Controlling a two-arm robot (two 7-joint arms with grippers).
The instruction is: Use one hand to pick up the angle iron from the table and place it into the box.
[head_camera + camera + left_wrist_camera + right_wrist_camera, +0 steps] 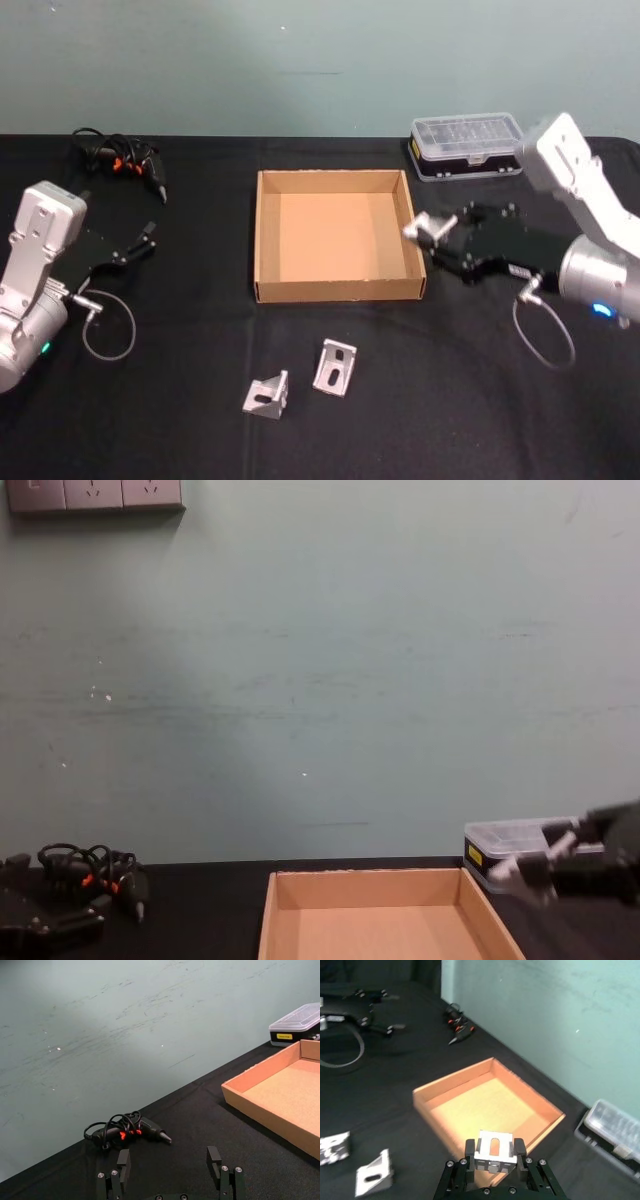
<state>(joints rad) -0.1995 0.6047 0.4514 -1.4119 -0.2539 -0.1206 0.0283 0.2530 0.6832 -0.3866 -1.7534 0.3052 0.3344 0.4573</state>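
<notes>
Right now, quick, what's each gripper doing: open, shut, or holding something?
Left gripper: open, empty, parked at the table's left.
Right gripper: shut on an angle iron, at the box's right wall.

Pale grey-green painted wall (320, 680) across the whole back, matte and worn. Chest view: long faint horizontal scuff lines (250, 712) through mid-frame, small white specks (304, 774) scattered, short dark scratch (335, 824) low centre. Row of pale wall sockets (95, 494) at the upper left corner, cut by the frame's top edge. Light soft, slightly brighter patch at the centre of the wall, dimmer toward the edges. Black matte tabletop (450, 420) meets the wall along a straight line across the upper part of the head view. Left wrist view: same wall, diagonal scratches upper right, specks at left.
</notes>
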